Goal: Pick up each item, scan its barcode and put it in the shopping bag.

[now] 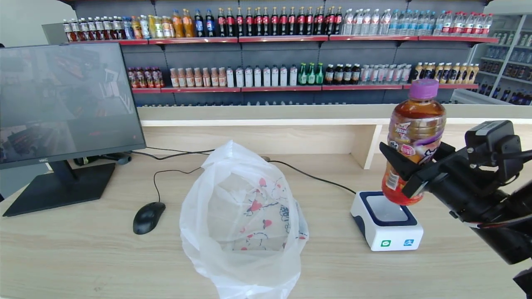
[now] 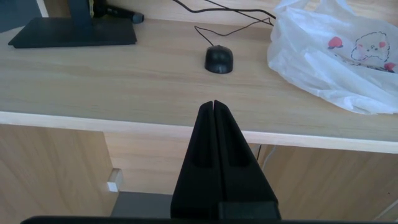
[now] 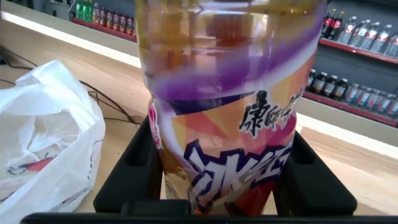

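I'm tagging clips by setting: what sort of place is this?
Probably a shop checkout: shelves of bottled drinks behind, a barcode scanner and monitor on the counter, and the right gripper holding a bottle by the scanner, near a shopping bag.

You see one scanner (image 1: 392, 238); just above it, one bottle (image 1: 415, 124); to the scanner's left, one shopping bag (image 1: 245, 220), one mouse (image 1: 148, 217) and one monitor (image 1: 66, 104); behind it, shelved bottles (image 1: 266, 77) too numerous to count.

Head cam looks down across the counter (image 1: 83, 257) toward the far shelves (image 1: 282, 39). Left wrist cam sits low off its near edge, right wrist cam hugs the bottle (image 3: 230, 124). All catch the shopping bag (image 1: 245, 220).
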